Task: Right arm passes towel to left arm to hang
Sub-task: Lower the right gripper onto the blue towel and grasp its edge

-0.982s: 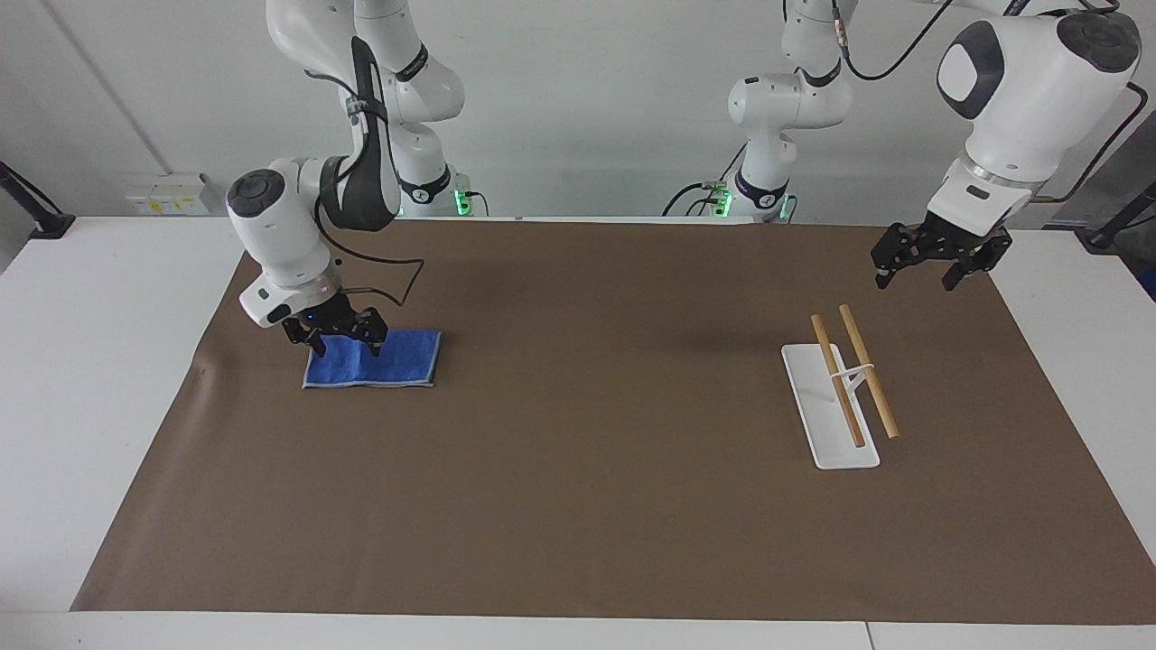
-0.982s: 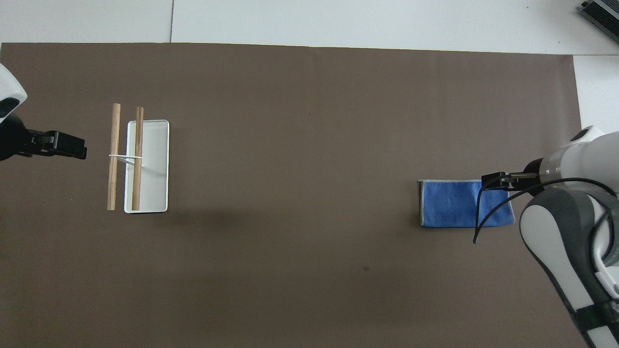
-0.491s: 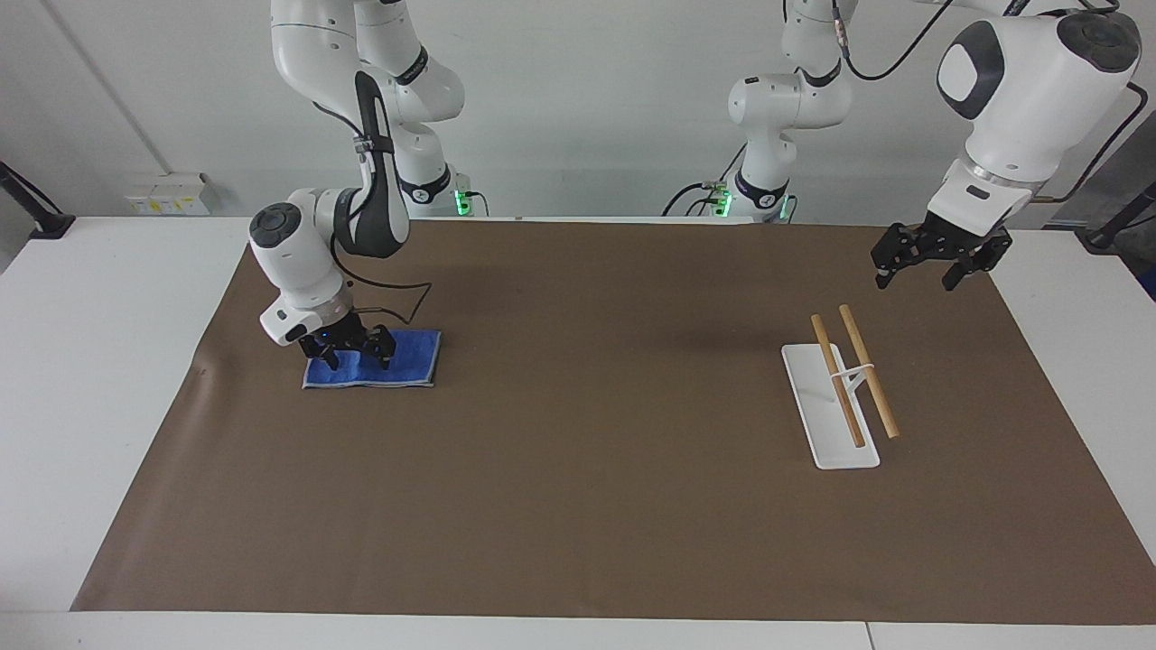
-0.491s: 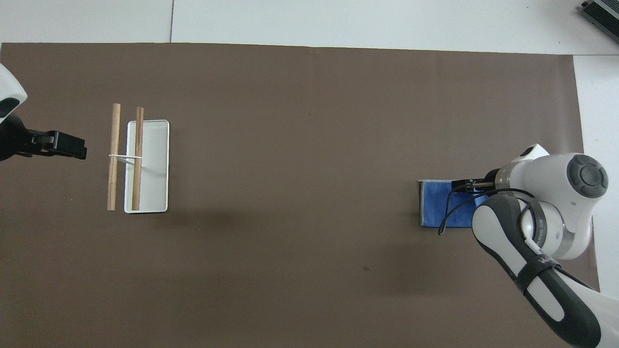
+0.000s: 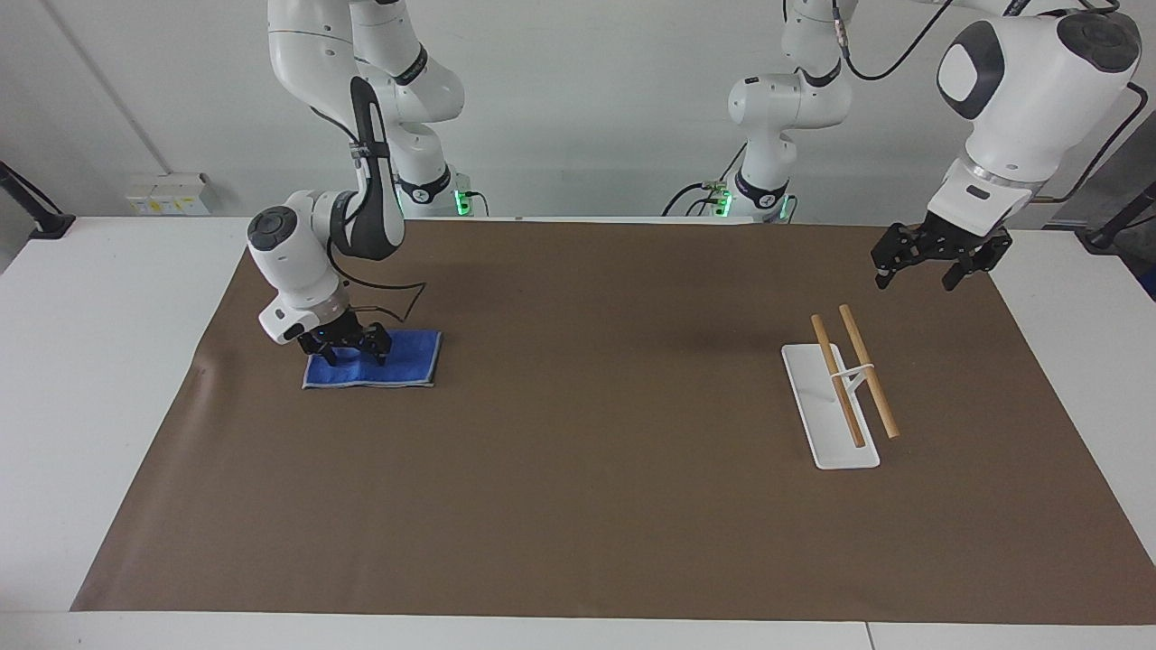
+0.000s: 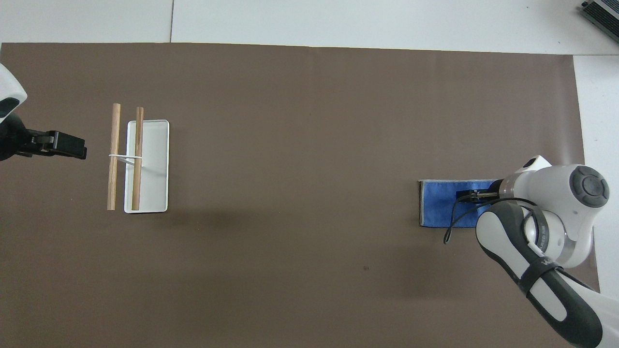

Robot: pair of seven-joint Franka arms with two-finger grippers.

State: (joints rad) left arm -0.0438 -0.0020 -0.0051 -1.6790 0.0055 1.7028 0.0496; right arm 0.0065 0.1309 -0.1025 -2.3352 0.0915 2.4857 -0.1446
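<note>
Two white Franka arms work over one brown mat (image 5: 578, 506) covering a white table (image 5: 99, 361). At the left of the facing frame, the right gripper (image 5: 354, 347) is down on the single blue towel (image 5: 402, 366), its fingers spread and planted on the cloth near its middle; the towel lies flat and folded on the mat. In the overhead frame that towel (image 6: 437, 208) shows at the right edge, partly covered by the right arm (image 6: 546, 227). At the upper right of the facing frame, the left gripper (image 5: 926, 268) hangs in the air with its fingers spread, holding nothing, over the mat's edge. Below it stands one white rack (image 5: 826, 415) carrying two wooden rods (image 5: 867, 370), well apart from the towel.
</note>
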